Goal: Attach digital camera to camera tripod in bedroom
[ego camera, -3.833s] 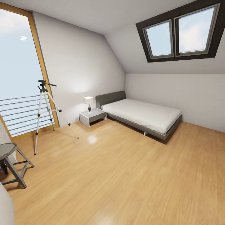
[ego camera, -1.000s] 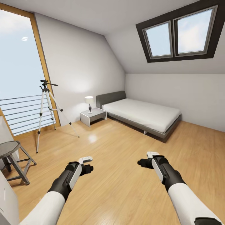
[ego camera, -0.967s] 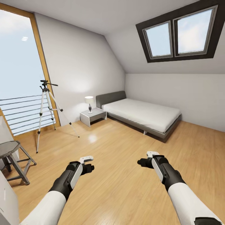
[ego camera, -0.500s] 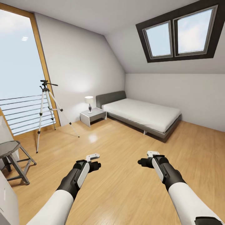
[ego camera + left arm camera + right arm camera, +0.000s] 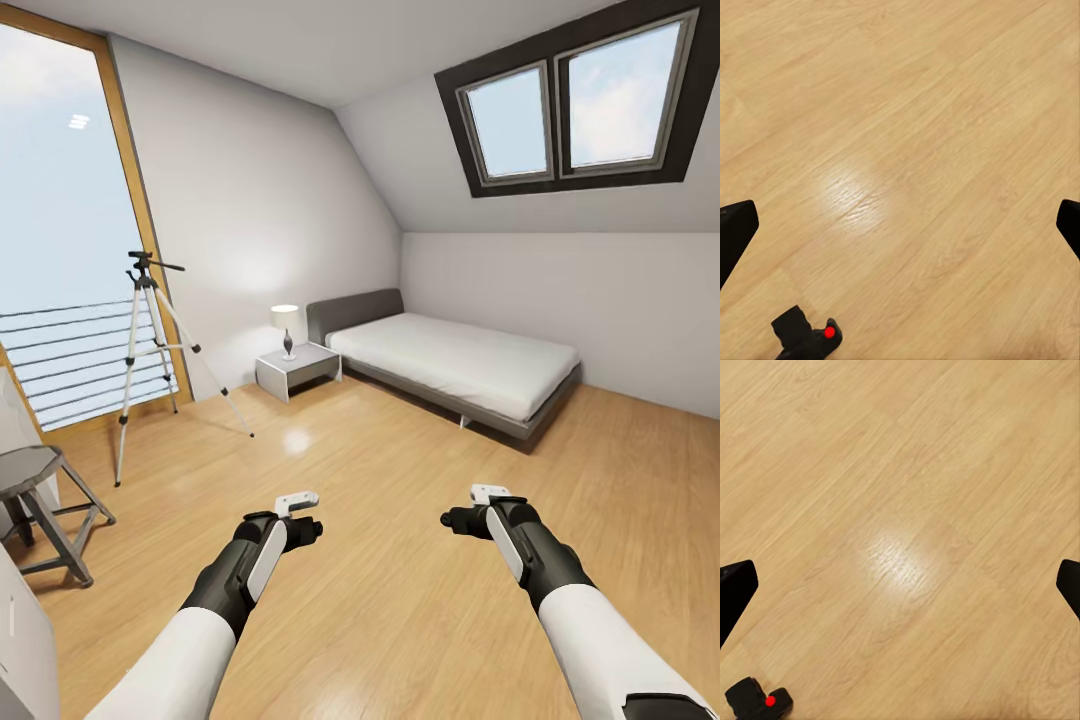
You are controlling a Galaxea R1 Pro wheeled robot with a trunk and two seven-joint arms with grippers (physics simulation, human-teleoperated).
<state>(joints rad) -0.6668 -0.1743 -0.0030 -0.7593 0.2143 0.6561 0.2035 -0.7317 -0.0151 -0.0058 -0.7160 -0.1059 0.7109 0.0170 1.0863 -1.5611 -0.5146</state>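
Digital camera [image 5: 806, 339]: on floor, likely light, rigid; grip body sides.
Left end effector [image 5: 303, 515]: wide, empty.
Right end effector [image 5: 462, 508]: wide, empty.

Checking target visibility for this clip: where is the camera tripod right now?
In the head view, the camera tripod stands at the far left of the bedroom, on the wood floor before the tall window, left of the nightstand and beyond the grey stool.

Digital camera [image 5: 808, 339] not in view; stool cut by frame edge.
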